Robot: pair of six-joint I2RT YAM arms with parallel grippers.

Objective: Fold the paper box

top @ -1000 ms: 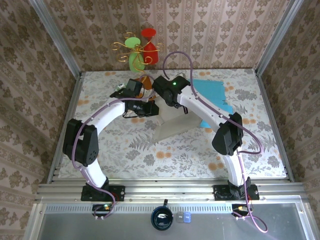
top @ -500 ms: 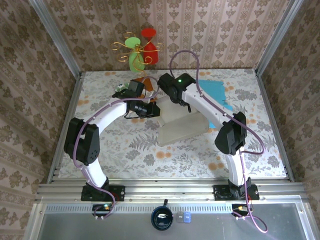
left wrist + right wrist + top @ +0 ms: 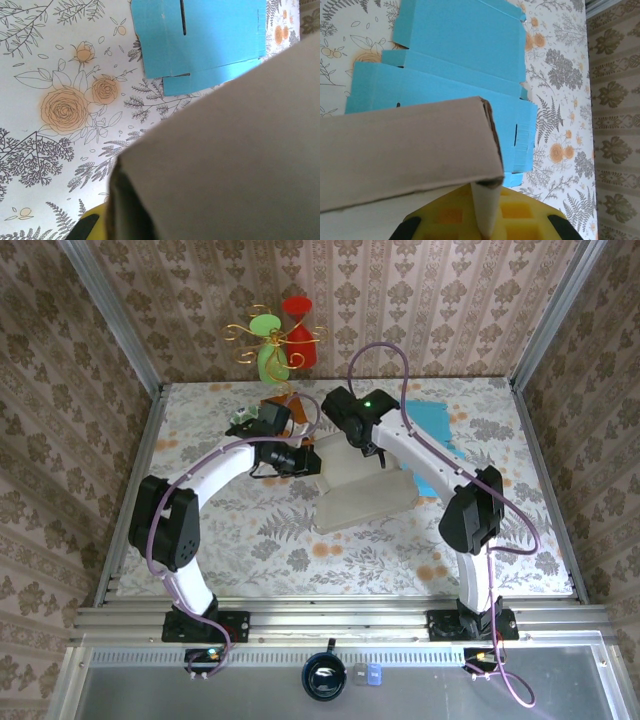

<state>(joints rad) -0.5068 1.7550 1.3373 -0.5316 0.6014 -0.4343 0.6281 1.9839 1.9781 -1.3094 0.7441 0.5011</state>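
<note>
Looked down into a booth papered in brown damask wallpaper [image 3: 450, 300], floored by a white table [image 3: 200, 530] printed with grey ferns and orange roses. Found the right gripper [image 3: 485, 225] pressed together on a thin flap of the paper box [image 3: 410, 145], nipped between yellow foam pads [image 3: 520, 220]. Noted matte brown cardboard, smooth, bent into a flat-sided shell with a crisp corner just above those pads. Found the left gripper [image 3: 303, 460] closed too, biting the box's opposite edge. Saw, beyond the right gripper, a bright blue die-cut cardboard sheet [image 3: 460, 30] with slits and tabs, flat on the table. Spotted a red and green ornament [image 3: 280, 340] with gold wire curls farther past both, by the back wall. Made out the box between the two grippers, touching both.
</note>
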